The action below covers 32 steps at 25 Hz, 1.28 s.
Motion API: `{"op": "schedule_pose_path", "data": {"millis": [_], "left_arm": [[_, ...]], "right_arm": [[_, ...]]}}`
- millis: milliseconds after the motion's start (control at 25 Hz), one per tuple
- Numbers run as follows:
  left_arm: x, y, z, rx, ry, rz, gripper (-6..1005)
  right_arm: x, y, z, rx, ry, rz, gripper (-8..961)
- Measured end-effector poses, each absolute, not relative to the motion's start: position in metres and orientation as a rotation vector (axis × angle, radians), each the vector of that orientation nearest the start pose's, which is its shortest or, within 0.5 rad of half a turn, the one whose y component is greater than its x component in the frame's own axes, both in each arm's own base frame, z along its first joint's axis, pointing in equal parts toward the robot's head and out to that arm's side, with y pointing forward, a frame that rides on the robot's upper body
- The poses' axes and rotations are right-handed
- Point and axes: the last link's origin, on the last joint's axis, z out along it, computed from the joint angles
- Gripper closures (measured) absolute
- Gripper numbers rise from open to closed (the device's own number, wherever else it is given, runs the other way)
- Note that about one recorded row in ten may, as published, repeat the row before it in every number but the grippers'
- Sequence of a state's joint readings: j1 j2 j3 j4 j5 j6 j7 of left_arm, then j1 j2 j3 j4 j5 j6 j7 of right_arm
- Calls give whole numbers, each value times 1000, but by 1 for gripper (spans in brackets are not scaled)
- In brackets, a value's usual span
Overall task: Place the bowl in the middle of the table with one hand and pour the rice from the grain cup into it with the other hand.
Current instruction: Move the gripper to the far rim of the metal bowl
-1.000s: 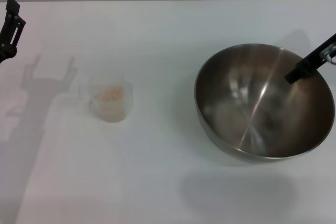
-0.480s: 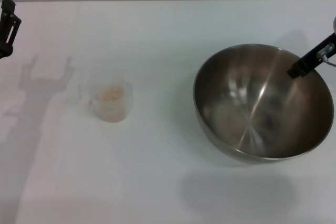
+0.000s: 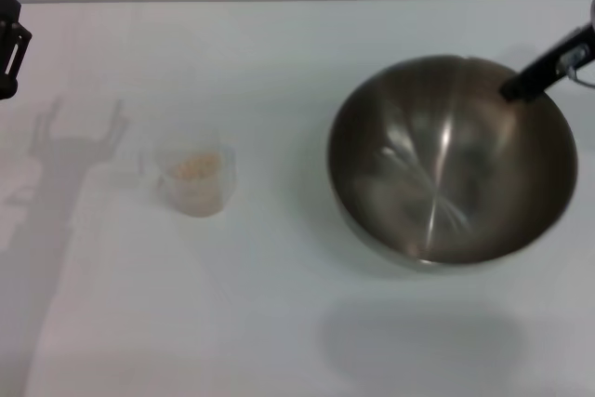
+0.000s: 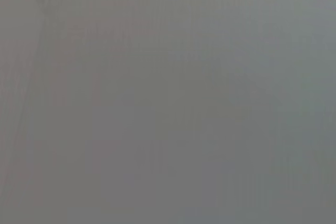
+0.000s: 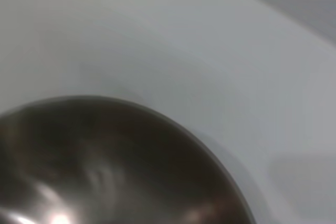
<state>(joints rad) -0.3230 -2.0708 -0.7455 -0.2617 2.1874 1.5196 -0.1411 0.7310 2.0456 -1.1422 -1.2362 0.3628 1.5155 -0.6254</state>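
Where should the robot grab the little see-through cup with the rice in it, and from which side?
Probably by its walls, from the robot's left side. The grain cup stands upright on the table, clear of the bowl, so a sideways grip around its body keeps the rice level. The left gripper is nearest. The handle looks too small to pinch.

Worktop [image 3: 279, 323]: white, fills the frame.
Bowl [image 3: 451, 174]: steel, right of centre, tilted, inside showing.
Right gripper [image 3: 544, 70]: dark, upper right, at the bowl's far rim; grip not discernible.
Grain cup [image 3: 193, 179]: clear, left of centre, upright, holding rice [image 3: 193, 166].
Left gripper [image 3: 9, 44]: upper left edge, well apart from the cup.
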Motion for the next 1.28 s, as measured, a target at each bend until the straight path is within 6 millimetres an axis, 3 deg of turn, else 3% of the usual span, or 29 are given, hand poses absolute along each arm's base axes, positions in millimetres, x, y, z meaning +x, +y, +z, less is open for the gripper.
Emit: {"op": "schedule_pose_path", "data": {"millis": [400, 640, 1000, 1280], "left_arm": [[-302, 290, 11, -1425, -354, -990, 170], [-303, 290, 12, -1417, -354, -989, 170], [-303, 289, 13, -1416, -349, -992, 172], [-304, 288, 12, -1420, -348, -991, 173]], "right_arm": [[162, 396, 63, -2456, 789, -295, 929], [148, 385, 61, -2553, 679, -213, 929], [132, 364, 37, -2784, 577, -138, 930], [132, 359, 12, -2889, 597, -161, 930]]}}
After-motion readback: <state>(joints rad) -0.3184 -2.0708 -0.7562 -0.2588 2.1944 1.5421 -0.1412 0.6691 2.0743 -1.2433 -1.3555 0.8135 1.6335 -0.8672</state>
